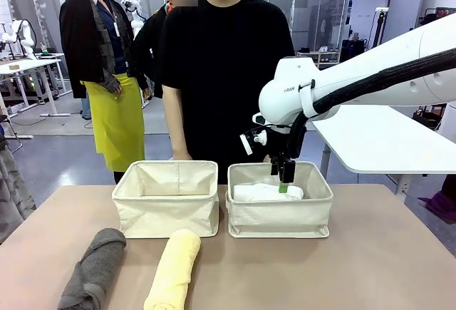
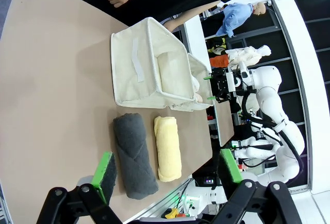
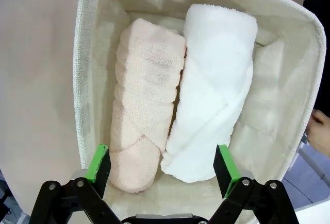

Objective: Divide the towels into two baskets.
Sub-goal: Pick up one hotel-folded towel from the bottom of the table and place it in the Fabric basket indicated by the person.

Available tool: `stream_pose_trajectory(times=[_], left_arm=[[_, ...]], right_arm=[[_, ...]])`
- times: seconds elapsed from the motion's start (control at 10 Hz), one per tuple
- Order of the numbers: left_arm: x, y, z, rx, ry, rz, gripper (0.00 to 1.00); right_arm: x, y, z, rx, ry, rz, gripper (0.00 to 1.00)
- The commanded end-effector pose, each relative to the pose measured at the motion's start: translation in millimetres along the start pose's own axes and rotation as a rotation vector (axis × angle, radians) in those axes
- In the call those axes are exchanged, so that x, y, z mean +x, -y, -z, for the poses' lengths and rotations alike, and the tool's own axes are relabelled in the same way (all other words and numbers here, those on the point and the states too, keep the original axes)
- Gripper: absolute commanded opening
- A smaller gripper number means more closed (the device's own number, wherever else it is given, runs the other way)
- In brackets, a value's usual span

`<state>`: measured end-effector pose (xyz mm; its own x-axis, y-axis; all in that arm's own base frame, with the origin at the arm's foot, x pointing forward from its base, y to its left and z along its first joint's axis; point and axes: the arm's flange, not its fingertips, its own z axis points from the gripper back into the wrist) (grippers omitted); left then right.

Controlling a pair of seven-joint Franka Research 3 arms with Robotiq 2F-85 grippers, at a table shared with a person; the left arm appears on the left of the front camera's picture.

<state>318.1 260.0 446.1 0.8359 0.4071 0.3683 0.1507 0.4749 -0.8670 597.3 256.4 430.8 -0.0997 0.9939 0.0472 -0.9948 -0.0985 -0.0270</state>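
On the brown table point(image 1: 370, 253), the left cream canvas basket point(image 1: 165, 203) looks empty. At lower left of the front view lie the dark grey terry roll point(image 1: 92, 267) and the pale yellow terry roll point(image 1: 174, 271), long axes pointing toward the baskets. The left gripper point(image 2: 167, 167), the nearer one, hangs above them wide open and empty. The right gripper point(image 3: 161, 163) gapes empty over the right basket point(image 1: 279, 217), which holds the pale peach roll point(image 3: 142, 105) and the white roll point(image 3: 214, 95).

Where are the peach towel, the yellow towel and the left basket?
peach towel point(image 3: 147, 100), right wrist view, middle of roll.
yellow towel point(image 1: 173, 269), front view, middle of roll.
left basket point(image 1: 165, 214), front view, front wall.
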Motion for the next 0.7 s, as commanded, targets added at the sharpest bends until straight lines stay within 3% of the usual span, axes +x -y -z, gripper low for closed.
stream_pose_trajectory(times=[0.0, 0.3, 0.5, 0.6], left_arm=[[0, 1, -3, -0.016, 0.009, 0.007, 1.00], [0, 1, -3, -0.016, 0.009, 0.007, 1.00], [0, 1, -3, -0.016, 0.009, 0.007, 1.00], [0, 1, -3, -0.016, 0.009, 0.007, 1.00]], right_arm=[[0, 0, 0, 0.001, 0.002, -0.014, 1.00], [0, 0, 0, 0.000, 0.000, 0.000, 1.00], [-6, -30, -43, 0.074, -0.001, -0.047, 1.00], [-17, -51, -63, 0.074, 0.003, 0.006, 1.00]])
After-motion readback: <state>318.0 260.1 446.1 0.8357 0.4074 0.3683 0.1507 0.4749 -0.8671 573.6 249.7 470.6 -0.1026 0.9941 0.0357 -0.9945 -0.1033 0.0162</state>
